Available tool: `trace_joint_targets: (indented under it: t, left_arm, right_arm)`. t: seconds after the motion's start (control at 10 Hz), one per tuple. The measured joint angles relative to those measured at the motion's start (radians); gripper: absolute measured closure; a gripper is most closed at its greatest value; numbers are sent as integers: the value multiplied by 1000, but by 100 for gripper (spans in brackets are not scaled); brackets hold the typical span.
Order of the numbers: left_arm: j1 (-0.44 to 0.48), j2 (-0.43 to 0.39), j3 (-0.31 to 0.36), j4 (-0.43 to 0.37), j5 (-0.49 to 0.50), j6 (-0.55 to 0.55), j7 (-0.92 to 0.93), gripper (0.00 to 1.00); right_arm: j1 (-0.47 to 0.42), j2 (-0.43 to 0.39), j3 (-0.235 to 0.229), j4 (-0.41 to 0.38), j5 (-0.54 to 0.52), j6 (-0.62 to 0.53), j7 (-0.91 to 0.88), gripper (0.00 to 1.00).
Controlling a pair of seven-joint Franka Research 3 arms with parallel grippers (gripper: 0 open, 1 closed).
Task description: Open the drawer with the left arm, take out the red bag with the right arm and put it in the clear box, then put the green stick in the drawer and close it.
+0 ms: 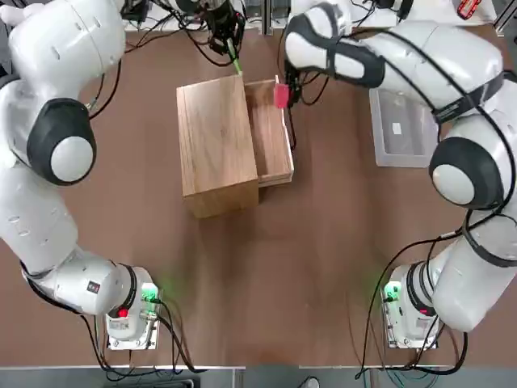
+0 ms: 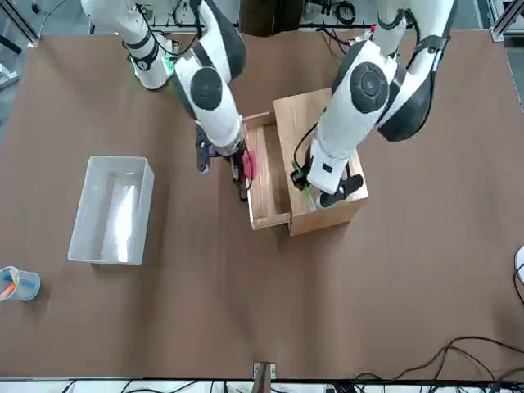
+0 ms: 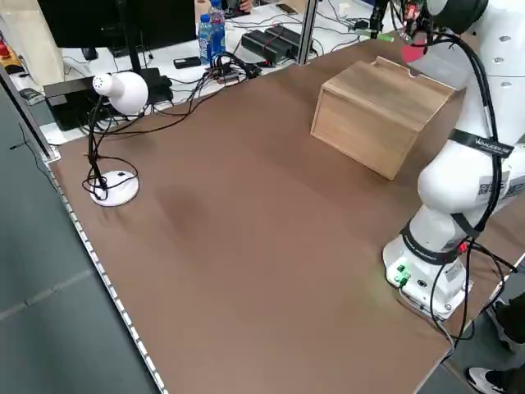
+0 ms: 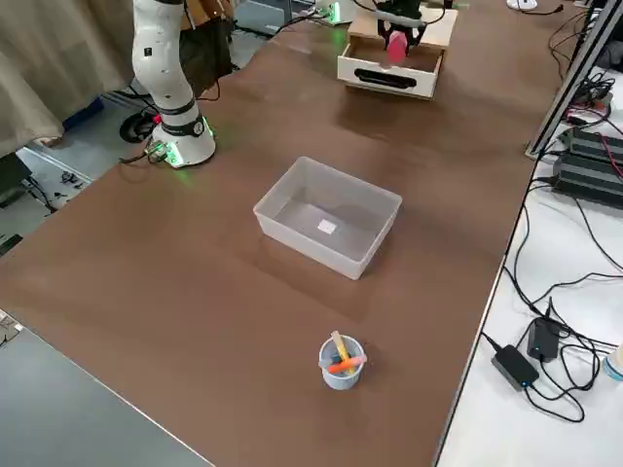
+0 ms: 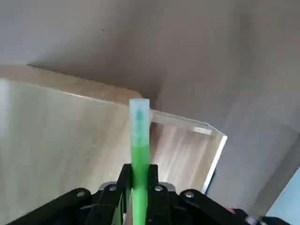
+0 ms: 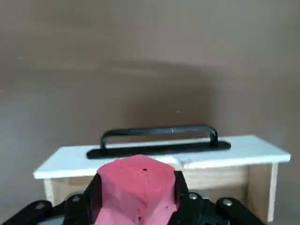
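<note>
The right pincer (image 6: 138, 206) is pinching the red bag (image 1: 281, 95) and holds it just above the far end of the open drawer (image 1: 271, 133), while the left pincer (image 5: 138, 185) is pressed together on the green stick (image 5: 139, 140) and hangs at the far edge of the wooden box (image 1: 216, 144), right beside the drawer. The likeliest trouble is crowding — both arms work over the same small opening, and if the left one brings the stick in before the right one has carried the bag clear, wrists or cables could meet above the drawer. The bag is soft and gripped by its upper part, so on the way to the clear box (image 1: 401, 129), which stands on the bench (image 1: 307, 242) well to the right of the wooden box, it might sag or slip and drop short of the rim. The stick juts well out of the pincer; tilted wrongly, it could catch the drawer's wall instead of lying flat inside. A small blue cup (image 4: 340, 362) of pens stands beyond the clear box, out of the way.
</note>
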Motion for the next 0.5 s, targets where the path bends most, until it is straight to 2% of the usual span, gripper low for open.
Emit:
trace_joint_targets:
  t: [0.2,0.5]
  left_arm:
    - [-60,34,0,1,3,40,-26,82]
    - [-143,104,-2,6,78,71,-33,82]
  right_arm:
    - [-109,-16,-8,0,-1,-85,-298,37]
    - [-360,-11,-14,-18,-8,-132,-904,37]
